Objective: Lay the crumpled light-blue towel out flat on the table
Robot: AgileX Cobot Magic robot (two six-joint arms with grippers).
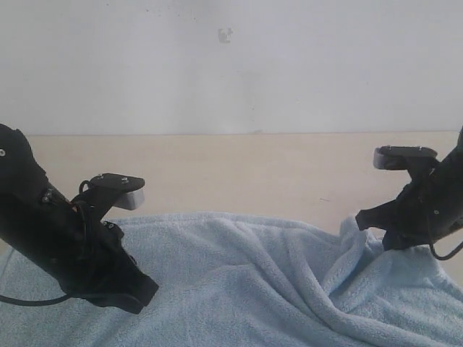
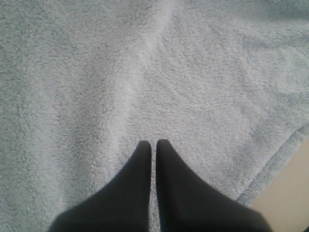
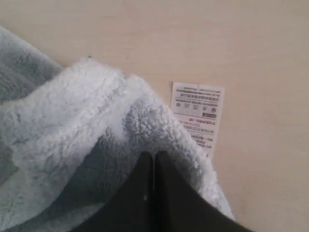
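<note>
Large pale light-blue fluffy terry towel [image 1: 253, 289] across the near part of the broad, smooth, pale beige table [image 1: 239, 170], running past the bottom edge of the exterior view. Mostly laid out but not flat: long soft folds from the middle toward the right, rising to a peak at the right side. Far edge of the cloth roughly straight, with bare table beyond it up to the white-grey wall [image 1: 217, 65]. Small white printed tag [image 3: 199, 116] flat on the table just beside the lifted part. Black right gripper [image 3: 154, 154] with fingers pressed together, pinching that raised fold of towel. Black left gripper [image 2: 153, 143] on the left side, tips together with only a hairline slit between them, a little above the flat pile; no telling whether any cloth is caught there.
</note>
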